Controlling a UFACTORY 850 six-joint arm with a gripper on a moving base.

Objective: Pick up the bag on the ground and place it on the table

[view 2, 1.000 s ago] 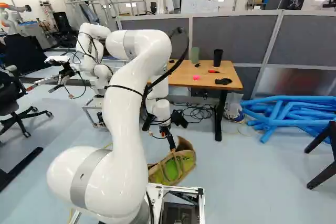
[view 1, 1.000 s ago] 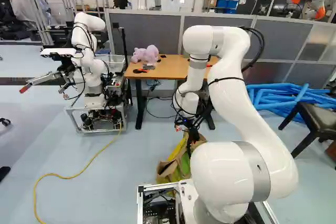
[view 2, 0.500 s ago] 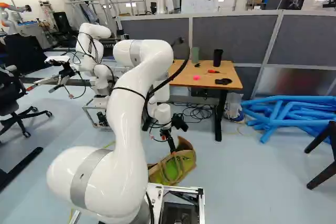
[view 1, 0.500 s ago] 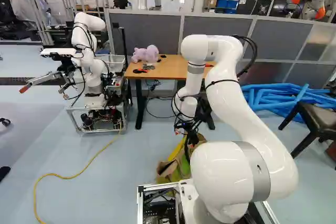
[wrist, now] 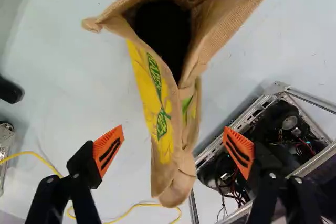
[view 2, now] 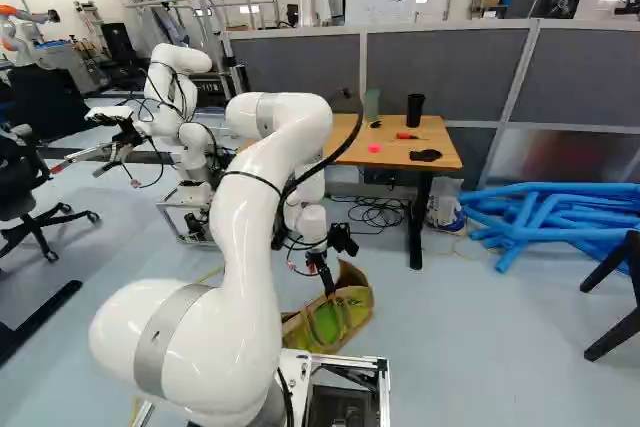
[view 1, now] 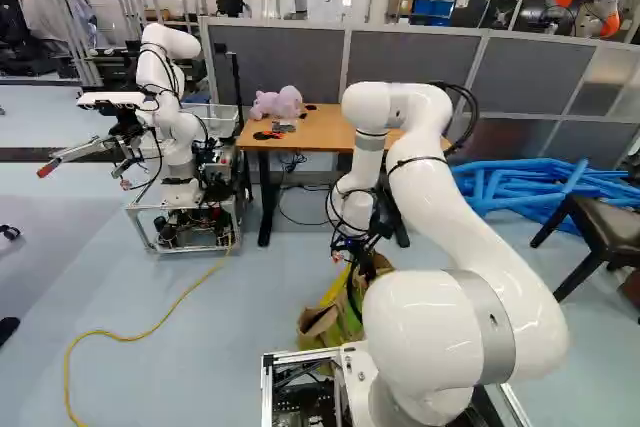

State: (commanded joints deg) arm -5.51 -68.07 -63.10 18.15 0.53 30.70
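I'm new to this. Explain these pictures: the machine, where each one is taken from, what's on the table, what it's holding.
The machine is a white arm on a moving base. The left and right base views look ahead past it from behind. The wrist view looks along its black gripper, whose orange pads stand apart on either side of the bag. Neither pad touches it, so nothing is held; the bag sits on the floor. The table bears a pink soft toy, a black cup and small items. The other white arm belongs to another robot.

jute bag (wrist: 163,108) 1 | wooden table (view 1: 325,129) 1 | toy (view 1: 285,103) 1 | pads (wrist: 108,150) 2 (a pair)
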